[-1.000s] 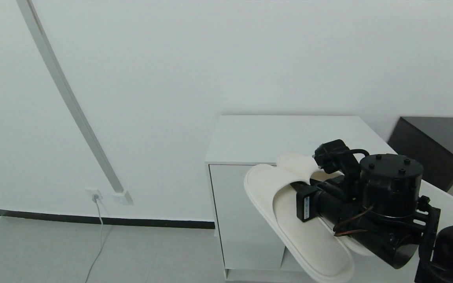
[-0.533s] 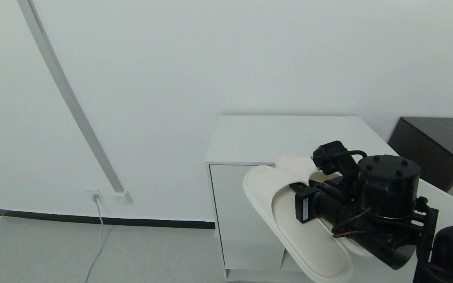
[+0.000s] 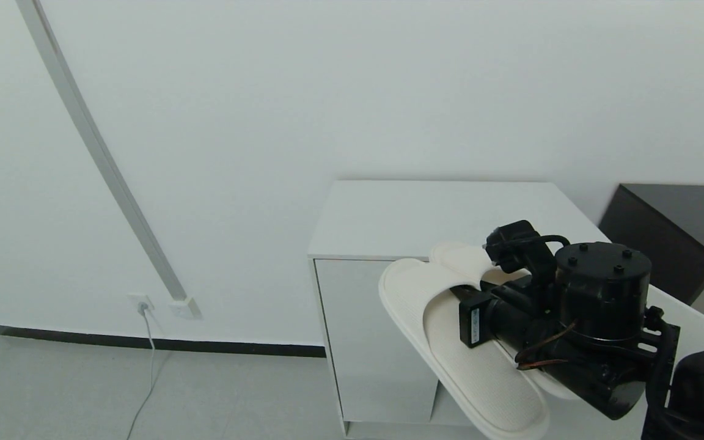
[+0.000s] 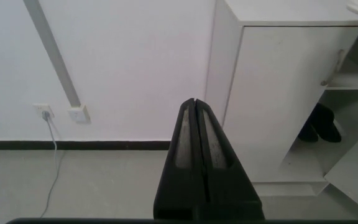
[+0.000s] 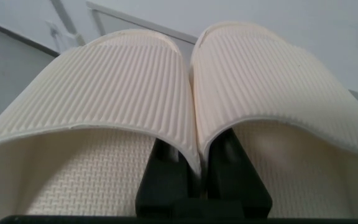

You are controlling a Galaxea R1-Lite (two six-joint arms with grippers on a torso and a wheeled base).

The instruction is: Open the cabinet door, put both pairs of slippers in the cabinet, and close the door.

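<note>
The whole head view is sliding a little: the white cabinet, the grey wall conduit and the wall socket are all sitting slightly further left than a moment ago, so it is the camera that is turning, not the furniture. The right arm and its load are keeping the same place in that view.

The right gripper is clamping the cream slippers side by side in the air, in front of the cabinet's front face and just below its top edge. The right wrist view is showing what the head view is hiding: the fingers are reaching under the ribbed uppers and pinching the two inner walls together.

The left gripper is hanging with its jaws pressed together, gripping nothing, pointing toward the cabinet's left corner.

The left wrist view is also giving a look inside. One half of the cabinet is standing open, and a dark pair of slippers is lying on its bottom level, under a shelf.
</note>
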